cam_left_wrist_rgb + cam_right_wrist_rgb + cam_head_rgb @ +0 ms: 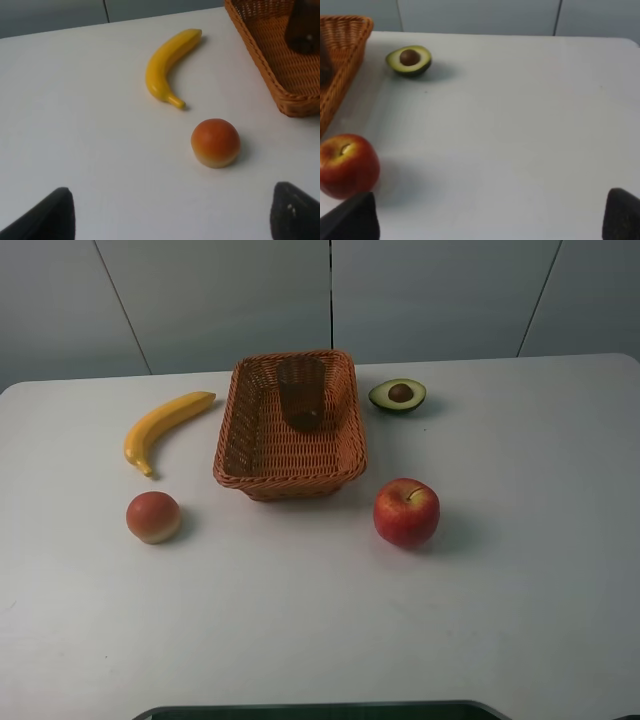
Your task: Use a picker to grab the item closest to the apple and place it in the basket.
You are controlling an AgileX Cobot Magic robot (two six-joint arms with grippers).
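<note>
A red apple (406, 512) lies on the white table to the right of the wicker basket's (290, 480) front corner. Behind it, by the basket's far right corner, is a halved avocado (398, 395) with its pit up. The right wrist view shows the apple (347, 165), the avocado (409, 60) and part of the basket (340, 60). My right gripper (486, 220) is open, its dark fingertips (620, 215) wide apart above bare table, short of both fruits. My left gripper (172, 220) is also open and holds nothing. Neither gripper appears in the exterior view.
A yellow banana (163, 426) and a round orange-red fruit (153, 517) lie left of the basket; the left wrist view shows the banana (167, 65) and the round fruit (215, 142). A dark brown object (302, 400) sits inside the basket.
</note>
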